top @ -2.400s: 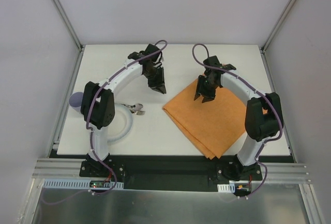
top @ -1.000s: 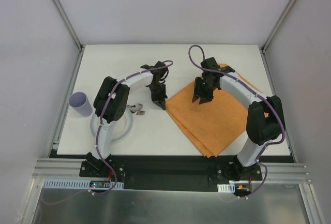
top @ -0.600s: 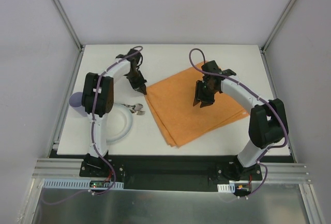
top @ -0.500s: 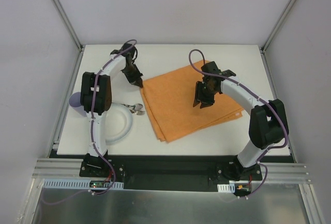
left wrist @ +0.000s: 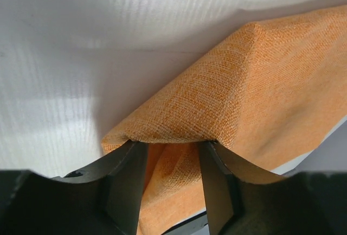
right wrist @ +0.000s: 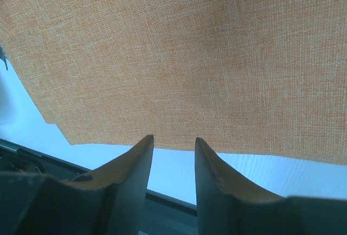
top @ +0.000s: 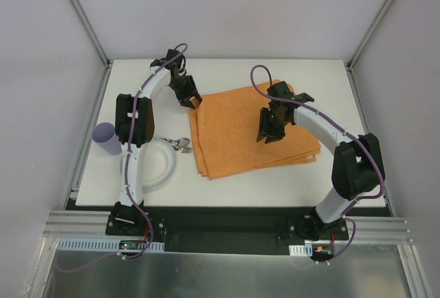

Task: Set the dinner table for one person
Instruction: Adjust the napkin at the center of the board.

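Worktop (top: 261, 191): white, rigid, fixed, filling mid-frame; nothing to grasp. Lower left: plate (top: 168, 168), cup (top: 104, 137), cutlery (top: 180, 146). Centre: orange placemat (top: 234, 133), I judge soft and limp; take by a corner. My right end effector (top: 269, 136) hovers over it, released. My left end effector (top: 194, 102), upper left, is parted astride its far corner.

dinner table (top: 234, 72) | white matte rectangle | flat, level | largest surface, centre of top view
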`<state>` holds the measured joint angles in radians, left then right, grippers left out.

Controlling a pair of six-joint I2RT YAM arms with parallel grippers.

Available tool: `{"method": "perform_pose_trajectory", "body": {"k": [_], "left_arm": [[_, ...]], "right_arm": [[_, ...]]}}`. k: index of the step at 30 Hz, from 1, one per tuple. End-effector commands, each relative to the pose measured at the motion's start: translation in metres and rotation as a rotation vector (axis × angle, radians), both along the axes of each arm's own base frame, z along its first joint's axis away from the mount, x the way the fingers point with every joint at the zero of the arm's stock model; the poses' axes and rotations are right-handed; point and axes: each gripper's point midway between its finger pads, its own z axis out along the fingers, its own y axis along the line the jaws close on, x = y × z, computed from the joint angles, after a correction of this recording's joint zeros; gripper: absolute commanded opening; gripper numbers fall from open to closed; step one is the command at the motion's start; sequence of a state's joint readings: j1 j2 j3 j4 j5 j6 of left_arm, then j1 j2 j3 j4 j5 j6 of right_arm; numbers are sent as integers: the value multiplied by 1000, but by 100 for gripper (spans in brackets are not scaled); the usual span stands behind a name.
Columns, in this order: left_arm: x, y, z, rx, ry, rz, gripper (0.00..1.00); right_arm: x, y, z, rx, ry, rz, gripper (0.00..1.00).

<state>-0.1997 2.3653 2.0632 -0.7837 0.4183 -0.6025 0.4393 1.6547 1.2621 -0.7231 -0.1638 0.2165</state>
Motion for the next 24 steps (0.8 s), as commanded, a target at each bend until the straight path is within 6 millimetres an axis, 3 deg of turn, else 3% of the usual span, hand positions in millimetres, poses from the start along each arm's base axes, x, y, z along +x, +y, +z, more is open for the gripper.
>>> {"method": "perform_pose_trajectory", "body": {"k": [1, 3, 5, 6, 7, 10, 14, 18, 20, 22, 23, 24], "left_arm": [[-9, -9, 33, -35, -40, -33, 43], [-15, -6, 43, -5, -59, -27, 43], [-26, 1, 37, 62, -54, -21, 43], [-29, 5, 46, 84, -77, -15, 43], [-35, 16, 38, 142, -65, 5, 43], [-43, 38, 37, 233, -64, 46, 43], [-47, 60, 35, 347, -34, 79, 41], [-40, 77, 55, 434, -84, 156, 40], [-39, 63, 66, 366, -100, 156, 40], [-31, 29, 76, 216, -137, 97, 40], [-32, 14, 72, 160, -119, 70, 40], [-35, -19, 79, 41, -123, 1, 40]], "right_arm": [[19, 2, 4, 2, -43, 20, 37], [31, -2, -5, 31, -28, -22, 36], [44, -10, -12, 49, -18, -71, 36], [46, -13, -16, 47, -6, -81, 35], [51, -14, -21, 42, 1, -87, 35], [59, -19, -26, 35, 8, -86, 34], [59, -17, -28, 46, 16, -72, 34], [55, -21, -36, 27, 28, -77, 35], [53, -26, -43, 3, 38, -79, 34], [56, -32, -46, -11, 39, -92, 33], [58, -37, -48, -17, 40, -106, 33], [60, -41, -48, -21, 36, -114, 31]]}}
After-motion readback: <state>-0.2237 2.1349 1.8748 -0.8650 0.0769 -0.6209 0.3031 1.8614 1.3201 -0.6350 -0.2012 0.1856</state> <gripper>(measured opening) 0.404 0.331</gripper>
